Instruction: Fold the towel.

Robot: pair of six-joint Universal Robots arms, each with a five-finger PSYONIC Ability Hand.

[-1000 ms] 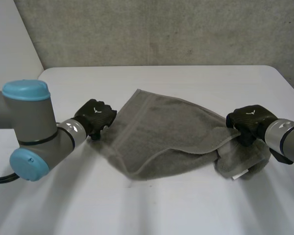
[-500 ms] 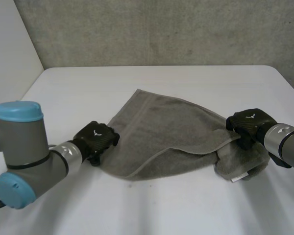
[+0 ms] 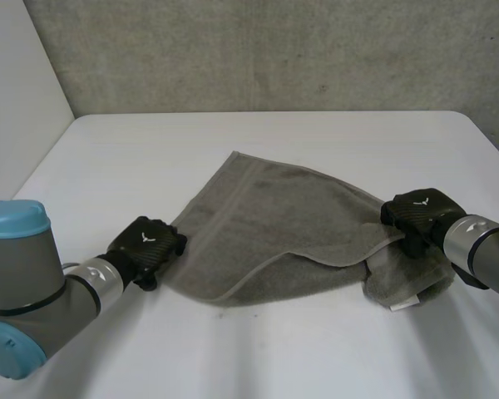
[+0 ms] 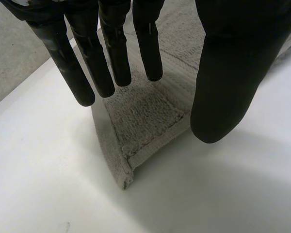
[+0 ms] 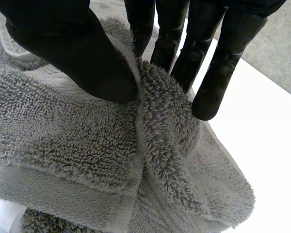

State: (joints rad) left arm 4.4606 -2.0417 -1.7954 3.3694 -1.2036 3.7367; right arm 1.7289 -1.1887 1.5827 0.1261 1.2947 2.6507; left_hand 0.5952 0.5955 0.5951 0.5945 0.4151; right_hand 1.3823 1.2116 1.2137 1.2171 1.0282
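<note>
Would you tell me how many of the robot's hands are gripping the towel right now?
1. The right hand pinches the bunched end of the towel; the left hand hangs open over the opposite corner, gripping nothing.

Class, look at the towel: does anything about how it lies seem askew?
The grey towel lies skewed on the table, and its end pinched by the right hand is bunched into a lump, white label poking out.

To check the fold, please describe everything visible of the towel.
The towel is grey terry cloth with a hemmed border, lying partly folded on the white table. The right hand pinches a bunched ridge at its right end, near a white label. The left hand is open over its left corner.
</note>
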